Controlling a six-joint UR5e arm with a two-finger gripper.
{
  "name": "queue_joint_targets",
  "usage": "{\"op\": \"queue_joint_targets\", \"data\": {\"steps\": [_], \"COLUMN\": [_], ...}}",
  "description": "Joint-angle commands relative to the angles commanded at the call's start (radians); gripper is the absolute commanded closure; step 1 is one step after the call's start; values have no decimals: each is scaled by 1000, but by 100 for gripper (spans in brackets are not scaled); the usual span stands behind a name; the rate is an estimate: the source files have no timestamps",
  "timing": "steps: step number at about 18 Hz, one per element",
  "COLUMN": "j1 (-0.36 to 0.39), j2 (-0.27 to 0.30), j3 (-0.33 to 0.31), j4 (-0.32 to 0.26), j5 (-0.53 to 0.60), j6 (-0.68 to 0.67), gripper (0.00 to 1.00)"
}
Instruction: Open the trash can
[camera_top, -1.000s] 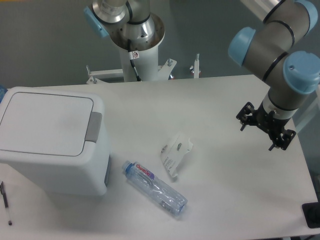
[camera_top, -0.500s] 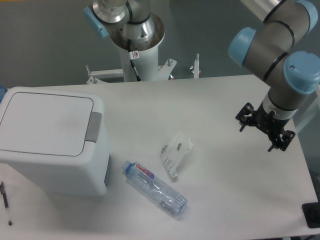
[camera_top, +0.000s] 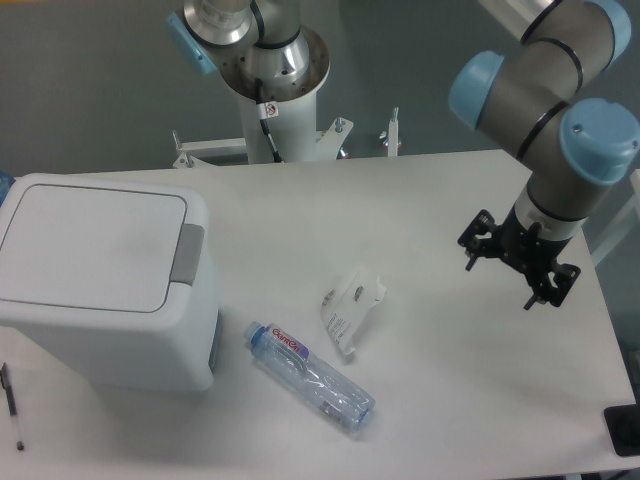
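Trash can (camera_top: 100, 285), left edge: rigid, lid shut; press grey push tab (camera_top: 187, 254). Gripper (camera_top: 515, 265), right edge: fingers spread, empty

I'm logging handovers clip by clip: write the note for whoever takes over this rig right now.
Gripper: holding nothing, above the right side of the table, far from the bin; its fingers are open.
Trash can: at the left edge of the table, lid flat and closed, grey push tab on the lid's right edge untouched.
Also on the table: a water bottle lying on its side and a crumpled wrapper, both between bin and gripper.
Done: nothing yet.
Left: cross to the bin, press the tab, get the lid up.
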Motion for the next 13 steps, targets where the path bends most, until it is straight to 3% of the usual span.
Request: {"op": "queue_joint_targets", "data": {"steps": [4, 13], "j1": [-55, -153], "j2": [12, 67], "j3": [2, 12], "j4": [35, 38], "j5": [-8, -11], "j6": [-180, -451], "gripper": [0, 0]}}
